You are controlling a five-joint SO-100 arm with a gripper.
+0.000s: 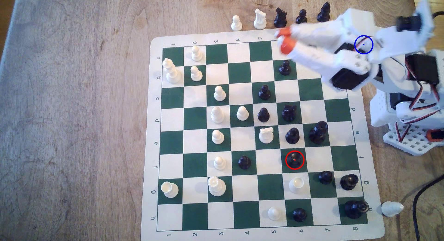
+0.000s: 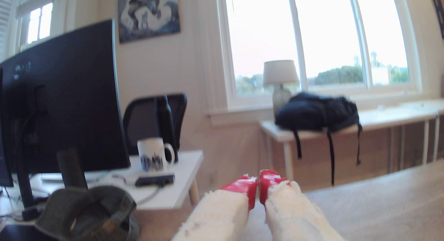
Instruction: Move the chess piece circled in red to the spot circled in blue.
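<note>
We see black rook (image 1: 294,159) inside red ring, lower right of exterior frame, on dark square, row f, file 6. White rook (image 1: 296,184) just below it, black bishop (image 1: 292,135) just above. Blue ring (image 1: 363,44) upper right, drawn over white arm; tabletop beneath hidden. Gripper (image 1: 281,40) hovers over board's top edge, red tips nearly pressed together, holding nothing. Wrist view blurred: mug (image 2: 155,157), seemingly printed, print unreadable. Board edges read 1–8, a–h.

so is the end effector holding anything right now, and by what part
Nothing is held. The end effector has its red-tipped jaws nearly together with nothing between them, up near the board's far edge, while the circled black rook stands untouched on its square.
</note>
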